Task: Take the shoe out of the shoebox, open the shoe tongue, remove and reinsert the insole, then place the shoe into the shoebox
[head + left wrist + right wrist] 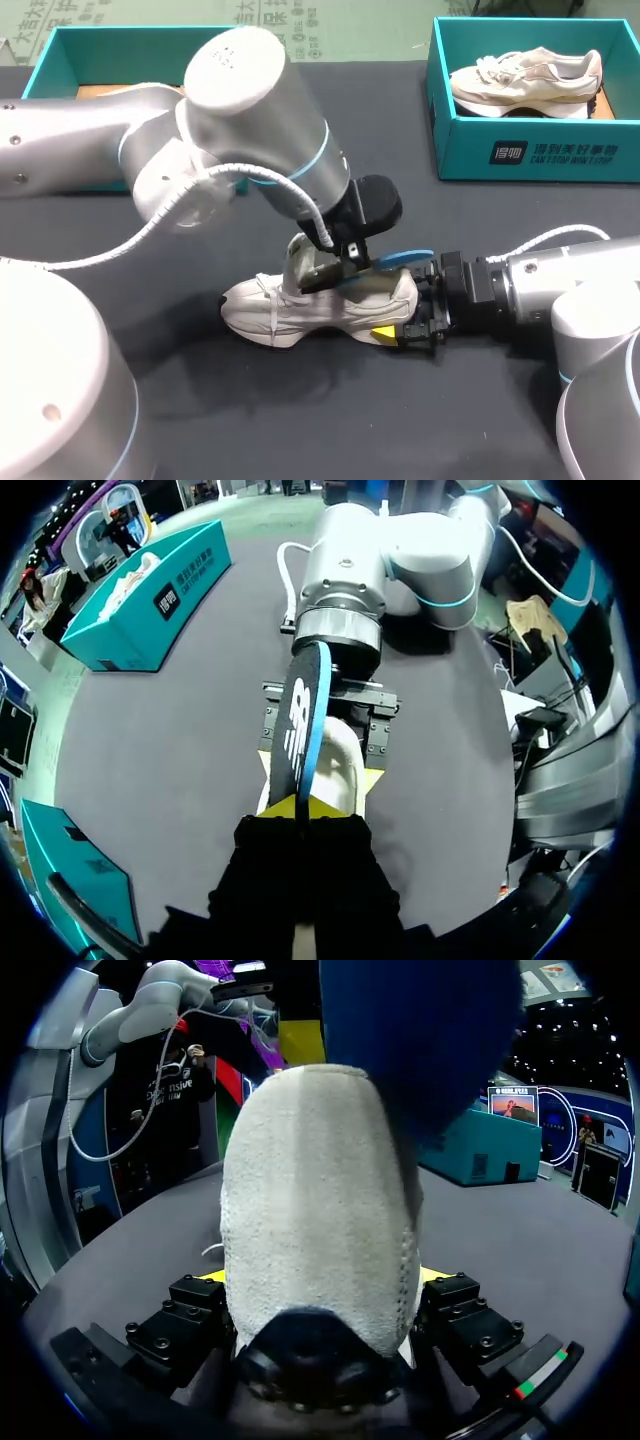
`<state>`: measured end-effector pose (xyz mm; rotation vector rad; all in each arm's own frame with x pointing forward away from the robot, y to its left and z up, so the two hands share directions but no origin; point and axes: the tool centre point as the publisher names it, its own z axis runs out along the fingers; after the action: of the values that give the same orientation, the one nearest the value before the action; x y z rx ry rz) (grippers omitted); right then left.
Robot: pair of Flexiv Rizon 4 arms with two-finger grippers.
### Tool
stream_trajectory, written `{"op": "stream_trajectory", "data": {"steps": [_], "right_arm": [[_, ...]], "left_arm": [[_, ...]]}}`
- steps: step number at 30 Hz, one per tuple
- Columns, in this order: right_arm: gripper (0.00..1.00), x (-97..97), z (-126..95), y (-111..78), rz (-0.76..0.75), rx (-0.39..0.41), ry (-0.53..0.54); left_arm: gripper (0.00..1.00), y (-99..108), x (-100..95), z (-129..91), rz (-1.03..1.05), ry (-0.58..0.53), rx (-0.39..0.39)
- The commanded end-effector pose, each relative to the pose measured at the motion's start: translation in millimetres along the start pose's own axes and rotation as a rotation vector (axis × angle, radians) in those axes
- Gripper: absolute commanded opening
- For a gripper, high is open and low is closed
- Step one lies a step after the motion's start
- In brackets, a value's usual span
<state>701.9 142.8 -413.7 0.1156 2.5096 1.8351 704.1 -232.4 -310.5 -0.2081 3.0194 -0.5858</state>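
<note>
A white shoe (300,305) sits on its sole on the dark table, toe toward my left arm. My right gripper (405,325) is at the heel, and in the right wrist view its fingers press both sides of the heel (315,1210), so the right gripper (325,1275) is shut on the shoe. My left gripper (343,263) hangs over the shoe's opening, shut on the blue insole (405,258). The insole (305,710) stands on edge and runs out from the left gripper (303,805) over the shoe (342,765). Blue insole (420,1040) also shows above the heel.
A teal shoebox (530,155) at the back right holds a second pale shoe (525,80). Another teal box (60,50) stands at the back left, partly behind my left arm. Bare dark table (300,420) lies in front of the shoe.
</note>
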Motion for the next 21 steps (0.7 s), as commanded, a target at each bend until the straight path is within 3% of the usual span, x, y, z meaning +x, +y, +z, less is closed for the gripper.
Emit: {"op": "stream_trajectory", "data": {"steps": [1, 9, 10, 13, 14, 21], "right_arm": [[0.00, 1.2, 1, -1.4, 0.001, 0.005, 0.000], [0.00, 1.2, 1, -1.4, 0.001, 0.005, 0.000], [0.00, 1.2, 1, -1.4, 0.001, 0.005, 0.000], [0.00, 1.2, 1, -1.4, 0.001, 0.005, 0.000], [0.00, 1.2, 1, -1.4, 0.001, 0.005, 0.000], [0.00, 1.2, 1, -1.4, 0.001, 0.005, 0.000]], "left_arm": [[0.00, -13, -0.4, 10, -0.036, -0.045, -0.032], [0.00, -12, -8.6, 6, -0.073, -0.042, -0.022], [0.03, -11, -8.0, 4, -0.072, -0.043, -0.019], [0.35, -9, -7.0, 2, -0.069, -0.042, -0.012], [0.40, -7, -6.5, 1, -0.068, -0.041, -0.009], [0.47, 1, 4.3, -7, -0.056, -0.070, 0.021]]}}
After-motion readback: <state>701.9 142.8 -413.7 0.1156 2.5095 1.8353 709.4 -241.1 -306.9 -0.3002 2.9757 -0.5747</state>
